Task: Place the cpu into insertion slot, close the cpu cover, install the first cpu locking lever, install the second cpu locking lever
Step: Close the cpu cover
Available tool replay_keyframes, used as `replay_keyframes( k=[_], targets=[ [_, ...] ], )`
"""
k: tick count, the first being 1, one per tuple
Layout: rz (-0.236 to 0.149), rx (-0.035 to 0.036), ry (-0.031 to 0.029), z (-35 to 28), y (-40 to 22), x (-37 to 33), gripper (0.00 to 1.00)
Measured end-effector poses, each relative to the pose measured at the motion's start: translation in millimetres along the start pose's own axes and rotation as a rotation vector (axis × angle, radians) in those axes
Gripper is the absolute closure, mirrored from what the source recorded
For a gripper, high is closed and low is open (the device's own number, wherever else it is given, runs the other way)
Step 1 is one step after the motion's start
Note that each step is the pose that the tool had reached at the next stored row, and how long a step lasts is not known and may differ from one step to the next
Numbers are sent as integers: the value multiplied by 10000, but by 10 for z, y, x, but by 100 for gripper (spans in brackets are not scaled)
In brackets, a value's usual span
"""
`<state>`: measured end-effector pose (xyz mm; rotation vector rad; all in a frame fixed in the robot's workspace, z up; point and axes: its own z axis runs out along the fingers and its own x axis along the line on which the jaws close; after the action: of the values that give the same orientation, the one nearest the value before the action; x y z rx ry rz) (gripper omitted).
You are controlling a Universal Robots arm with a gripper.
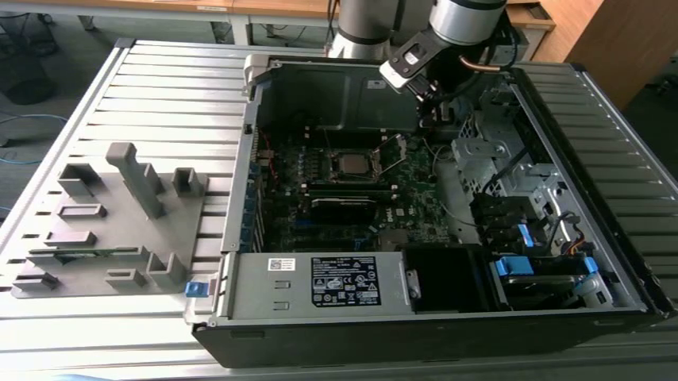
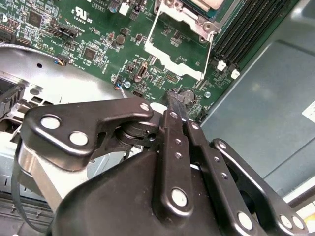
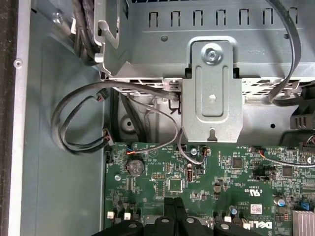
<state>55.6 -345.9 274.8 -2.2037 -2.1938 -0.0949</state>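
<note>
Nearest on the desk [image 1: 159, 87], inside the open computer case [image 1: 240, 190]: a grey power box [image 1: 317, 282], well clear of the work. Farther in, at mid-board: the cpu [image 1: 353, 164], flat in the insertion slot [image 1: 332, 163], so the first step judged done. On the slot's side toward the exterior view's right: the cpu cover [image 2: 165, 58], tipped up on its hinge and not yet closed. Beside it, a thin locking lever [image 1: 398, 155], apparently raised; second one hard to tell. Farthest, close to the back wall: the pincer [image 2: 178, 101], poised just above the board next to a coin battery [image 3: 134, 167], fingers pressed together, gripping nothing. Left to do, by this reckoning: cover and both levers.
</note>
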Motion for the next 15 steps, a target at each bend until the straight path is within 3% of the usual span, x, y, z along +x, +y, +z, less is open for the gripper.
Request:
replay_keyframes(
  k=[7,15],
  targets=[
    [-5,0,-157,96,7,-6,89],
    [-6,0,-208,242,5,-16,89]
  ],
)
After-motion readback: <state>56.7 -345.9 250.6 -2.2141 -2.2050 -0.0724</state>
